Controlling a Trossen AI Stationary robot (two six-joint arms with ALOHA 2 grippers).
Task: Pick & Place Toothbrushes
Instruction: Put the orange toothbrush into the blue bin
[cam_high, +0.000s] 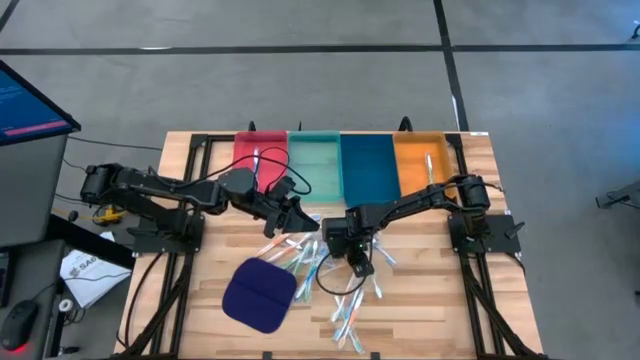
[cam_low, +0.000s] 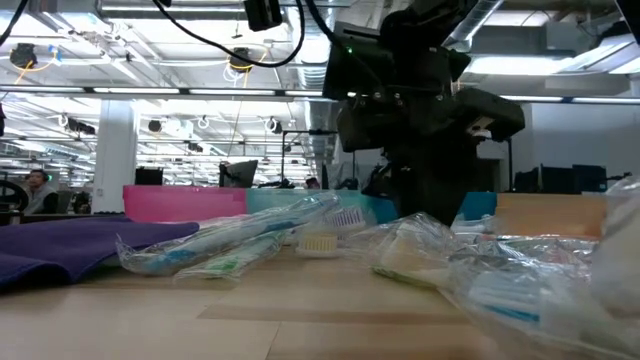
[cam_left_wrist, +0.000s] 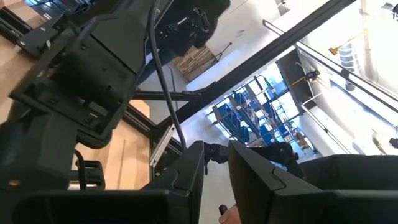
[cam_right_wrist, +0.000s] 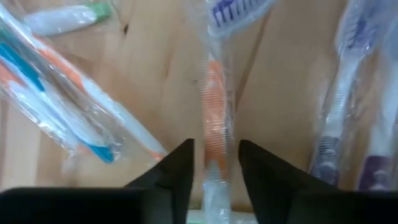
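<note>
Where toothbrushes (cam_high: 330, 285) lie, blue pad (cam_high: 259, 294) beside.

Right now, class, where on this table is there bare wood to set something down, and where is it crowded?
Bare wood: left of the pad and right of the toothbrushes, towards the table edges. Crowded: the middle, under both arms.

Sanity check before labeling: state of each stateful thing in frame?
Left tool: raised near the red tray, nothing visibly held.
Right tool: down over the pile, fingers straddling an orange-handled wrapped toothbrush.
Other toothbrushes: loose, wrapped, on the table.
Blue cloth pad: flat.
</note>
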